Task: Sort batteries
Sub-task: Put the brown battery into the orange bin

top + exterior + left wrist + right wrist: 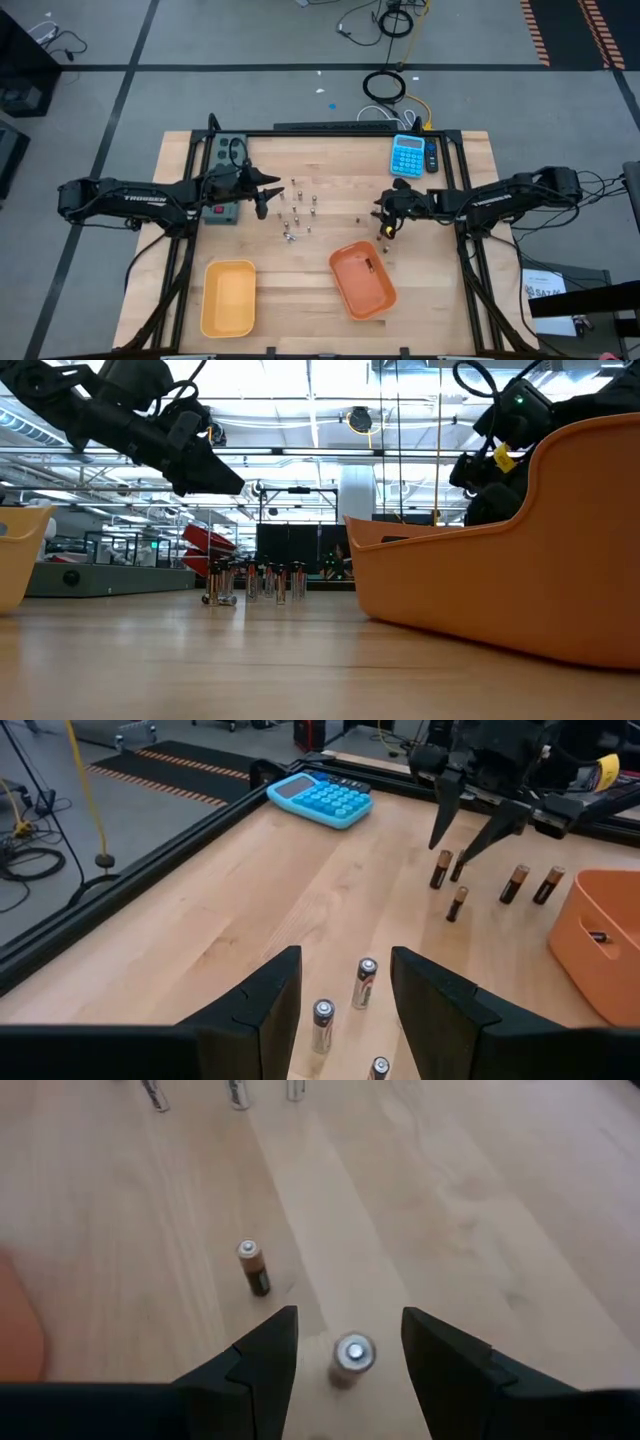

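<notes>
High view. A pale wood-plank table (330, 300) in a black metal frame. The batteries (297, 213), small upright cylinders, stand scattered at the table's middle; a few more lie just above the orange tray (362, 281), a rounded plastic tub set askew near the table's lower edge. One dark cell lies inside that tray. The yellow tray (228, 297), same rounded shape, sits to the orange tray's left. A grey power strip (225, 175) lies far left of the batteries; a blue calculator (408, 155) lies up and to the right of them. The left gripper (262, 190) hovers just left of the batteries; the right gripper (386, 214) hangs just above the orange tray's upper edge.

Low view. The batteries (255, 582) stand in a tight row far across the table, metallic caps up, one lying on its side at the row's left end. The orange tray (520, 560), smooth and matte, fills the right.

Left wrist view. The left gripper (345, 1005) is spread, with a standing battery (364, 983) between its dark, angular fingers (265, 1010), untouched. The right gripper (465, 820) shows beyond, fingers apart, over five brown cells.

Right wrist view. The right gripper (348, 1345) is spread around one upright copper-toned battery (351, 1357), not pinching it.
</notes>
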